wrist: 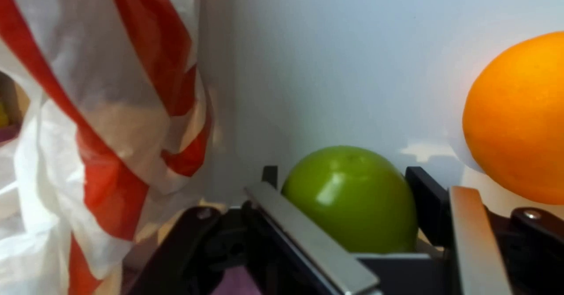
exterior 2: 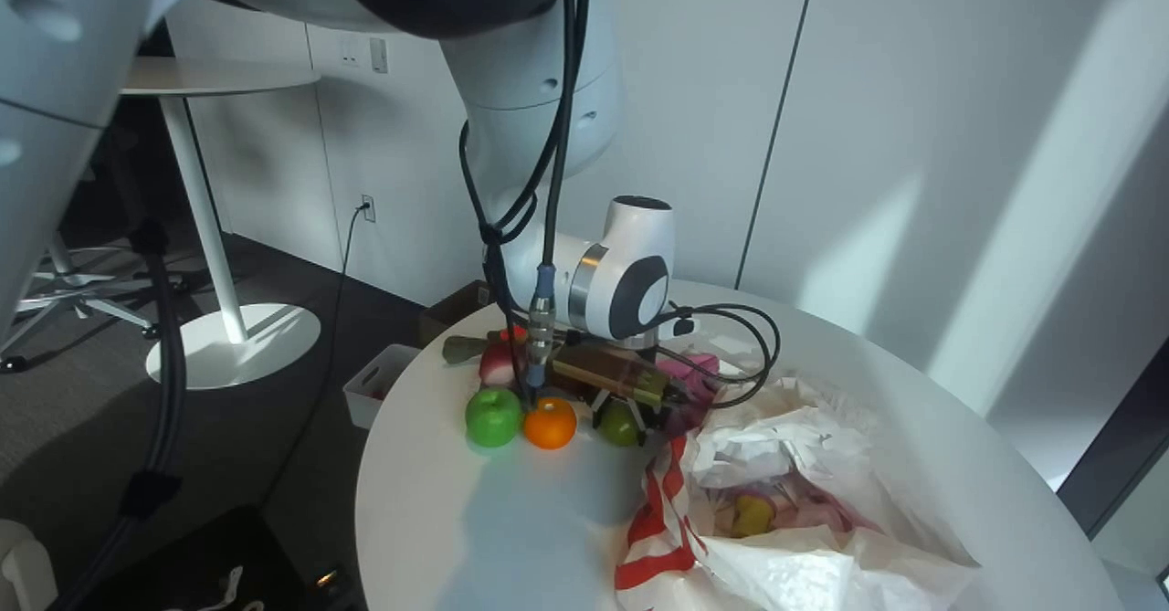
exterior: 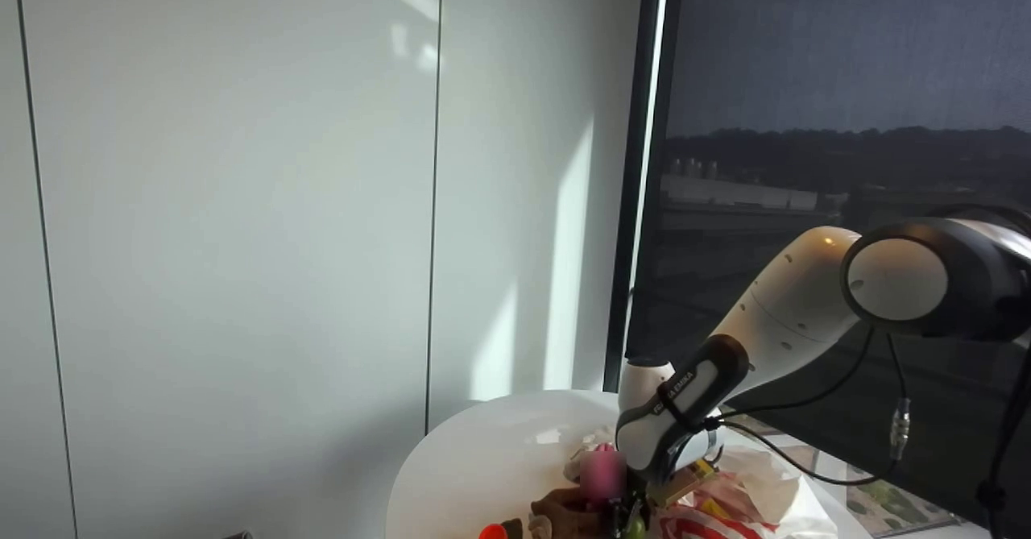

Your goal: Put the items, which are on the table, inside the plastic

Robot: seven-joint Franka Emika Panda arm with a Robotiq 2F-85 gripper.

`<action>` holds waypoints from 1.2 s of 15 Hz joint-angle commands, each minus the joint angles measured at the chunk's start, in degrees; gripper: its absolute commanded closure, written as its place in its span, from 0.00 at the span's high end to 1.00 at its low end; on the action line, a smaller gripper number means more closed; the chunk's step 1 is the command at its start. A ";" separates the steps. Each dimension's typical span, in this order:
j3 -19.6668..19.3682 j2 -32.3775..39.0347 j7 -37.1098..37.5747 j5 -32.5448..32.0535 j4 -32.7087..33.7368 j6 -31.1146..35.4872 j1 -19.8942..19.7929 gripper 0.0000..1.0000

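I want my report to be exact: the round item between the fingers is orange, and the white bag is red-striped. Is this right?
Not quite: the round item between the fingers is green, not orange, as the wrist view shows. The white bag is indeed red-striped.

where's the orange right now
In an exterior view, the orange sits on the round white table, just right of the bright green apple; in the wrist view it's cut off at the right edge.

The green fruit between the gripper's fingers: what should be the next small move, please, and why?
I would probably close the gripper gently on the green fruit: it sits between the fingers, but the wrist view does not clearly show both touching it, so lifting now might drop it.
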 commanded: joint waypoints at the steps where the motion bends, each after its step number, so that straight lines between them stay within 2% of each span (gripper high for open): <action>1: -0.13 -6.70 -2.11 -1.05 -2.83 -2.99 0.25 0.47; 5: -3.61 -15.43 -0.32 -3.52 -4.22 -6.74 -0.41 0.47; 10: -7.73 -21.98 -0.31 -5.75 -4.24 -13.00 -4.70 0.47; 14: -8.28 -19.62 -2.41 -4.71 -4.45 -15.40 -7.88 0.47; 18: -8.10 -14.10 -4.64 -4.08 -4.60 -9.55 -9.68 0.47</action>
